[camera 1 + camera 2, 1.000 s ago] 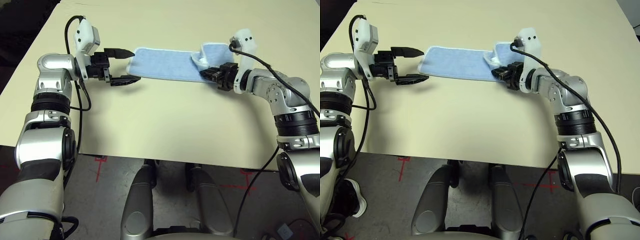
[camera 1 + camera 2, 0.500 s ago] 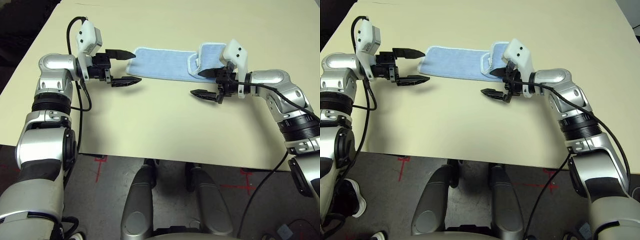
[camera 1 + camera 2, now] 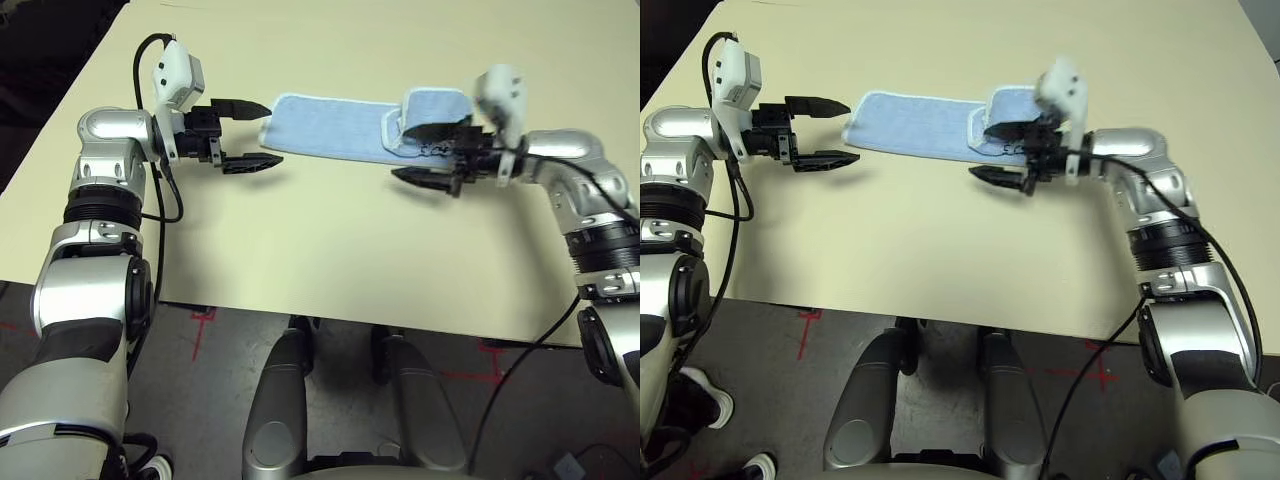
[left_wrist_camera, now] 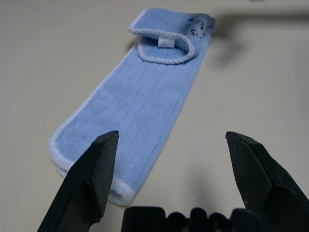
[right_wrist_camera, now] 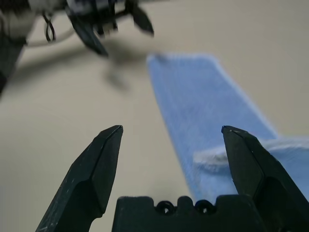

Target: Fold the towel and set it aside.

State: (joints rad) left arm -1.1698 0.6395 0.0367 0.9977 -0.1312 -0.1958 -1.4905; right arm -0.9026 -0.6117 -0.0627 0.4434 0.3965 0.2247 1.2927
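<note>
Blue towel (image 3: 345,128): I see it lying flat on the cream surface (image 3: 330,240) as a long folded strip, between the two claws.
Right end of towel: flipped back on itself into a small loop, white hem showing, black marks near that corner.
Left claw (image 3: 247,134): fingers wide apart, nothing in them, just beside the towel's left end, not touching.
Right claw (image 3: 432,152): fingers wide apart, empty, pointing left, at the looped end; I can't tell if it touches.
</note>
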